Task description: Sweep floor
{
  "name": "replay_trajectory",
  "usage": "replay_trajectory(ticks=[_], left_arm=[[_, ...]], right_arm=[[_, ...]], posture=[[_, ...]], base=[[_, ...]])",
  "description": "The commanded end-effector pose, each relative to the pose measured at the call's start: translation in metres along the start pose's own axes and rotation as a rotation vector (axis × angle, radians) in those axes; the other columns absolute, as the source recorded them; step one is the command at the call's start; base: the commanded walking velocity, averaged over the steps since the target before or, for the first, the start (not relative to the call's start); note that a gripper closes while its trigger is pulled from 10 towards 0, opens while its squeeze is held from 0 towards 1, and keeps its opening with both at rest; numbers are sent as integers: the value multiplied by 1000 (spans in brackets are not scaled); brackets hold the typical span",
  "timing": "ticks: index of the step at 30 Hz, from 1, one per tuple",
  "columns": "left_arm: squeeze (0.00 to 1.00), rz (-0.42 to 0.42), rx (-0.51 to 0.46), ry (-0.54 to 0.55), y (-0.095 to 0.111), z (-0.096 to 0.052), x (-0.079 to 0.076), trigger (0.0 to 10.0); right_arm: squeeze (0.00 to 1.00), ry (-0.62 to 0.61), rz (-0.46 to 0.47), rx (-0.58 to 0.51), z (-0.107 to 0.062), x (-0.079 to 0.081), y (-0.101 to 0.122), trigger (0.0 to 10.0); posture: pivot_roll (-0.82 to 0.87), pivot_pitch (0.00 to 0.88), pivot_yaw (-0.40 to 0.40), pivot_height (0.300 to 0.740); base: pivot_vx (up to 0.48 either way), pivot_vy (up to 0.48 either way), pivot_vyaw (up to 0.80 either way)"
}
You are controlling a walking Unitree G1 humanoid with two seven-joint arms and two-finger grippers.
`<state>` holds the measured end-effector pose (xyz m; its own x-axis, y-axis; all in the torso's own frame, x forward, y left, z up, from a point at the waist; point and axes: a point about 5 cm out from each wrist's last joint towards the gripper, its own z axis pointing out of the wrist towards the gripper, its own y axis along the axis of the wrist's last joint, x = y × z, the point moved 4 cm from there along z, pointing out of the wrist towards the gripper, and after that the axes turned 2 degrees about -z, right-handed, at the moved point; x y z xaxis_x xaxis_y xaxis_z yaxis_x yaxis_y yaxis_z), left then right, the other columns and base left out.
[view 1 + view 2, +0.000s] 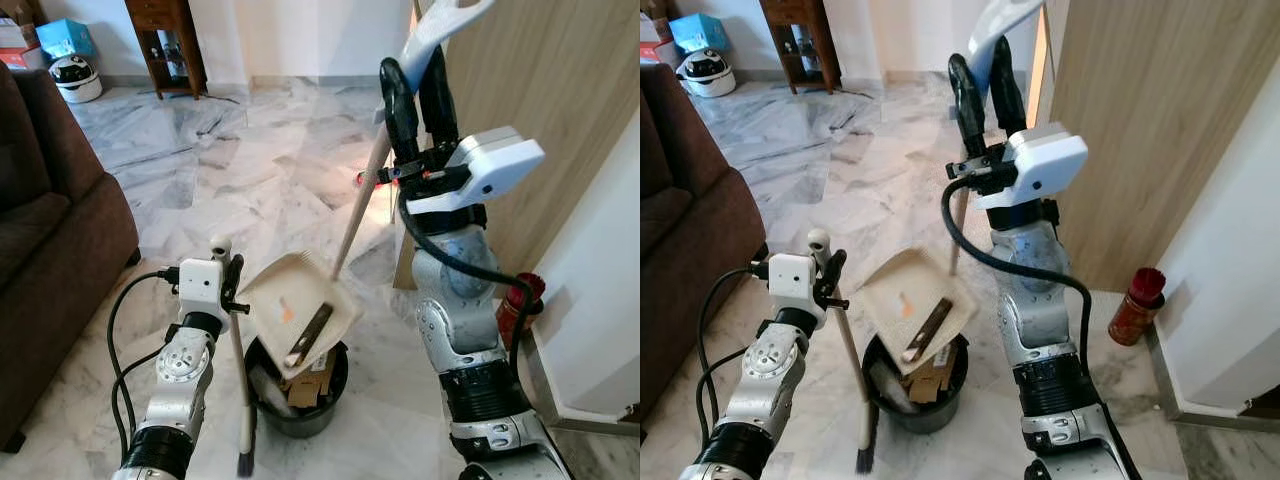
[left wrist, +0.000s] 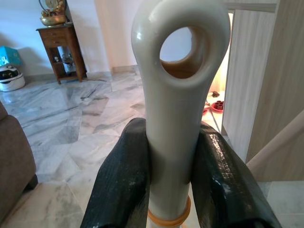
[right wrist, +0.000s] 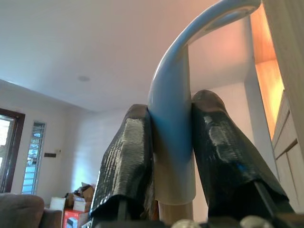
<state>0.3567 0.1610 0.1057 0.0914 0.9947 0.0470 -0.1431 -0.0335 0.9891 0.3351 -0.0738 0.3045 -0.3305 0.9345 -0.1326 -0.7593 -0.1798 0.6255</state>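
Note:
My right gripper is raised high and shut on the pale grip of a long wooden dustpan handle. The cream dustpan hangs tilted over a black bin; a dark strip and an orange scrap lie on the pan. Cardboard pieces fill the bin. My left gripper is shut on the cream broom handle, which stands upright just left of the bin with its ringed top above the fingers. In the right wrist view the dustpan grip sits between the black fingers.
A brown sofa stands close on the left. A wooden panel wall and a white wall close off the right, with a red container at their foot. Marble floor stretches ahead to a wooden side table and a helmet.

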Motion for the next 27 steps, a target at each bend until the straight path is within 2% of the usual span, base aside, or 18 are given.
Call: replay_trajectory(ticks=[1,3,5,8,11,23,27], left_arm=[[0,17,-74,-1,19,7,2,10000],[0,16,-74,-1,19,7,2,10000],[0,16,-74,-1,19,7,2,10000],[0,16,-74,-1,19,7,2,10000],[0,16,-74,-1,19,7,2,10000],[0,17,-77,2,20,7,3,10000],[0,18,-77,3,20,7,3,10000]], right_arm=[[0,38,-52,-83,7,2,18,10000],[0,84,-118,-86,5,8,18,10000],[0,88,-124,-86,5,8,18,10000],[0,131,-183,-90,5,13,17,10000],[0,104,-139,-80,4,11,15,10000],[0,92,-164,-90,5,9,17,10000],[0,70,-211,-62,5,3,12,10000]], posture=[[75,0,47,740],[75,0,47,740],[75,0,47,740],[75,0,47,740],[78,0,46,740],[76,3,45,740],[75,6,43,740]], base=[[0,0,0],[0,0,0],[0,0,0],[0,0,0],[0,0,0],[0,0,0],[0,0,0]])
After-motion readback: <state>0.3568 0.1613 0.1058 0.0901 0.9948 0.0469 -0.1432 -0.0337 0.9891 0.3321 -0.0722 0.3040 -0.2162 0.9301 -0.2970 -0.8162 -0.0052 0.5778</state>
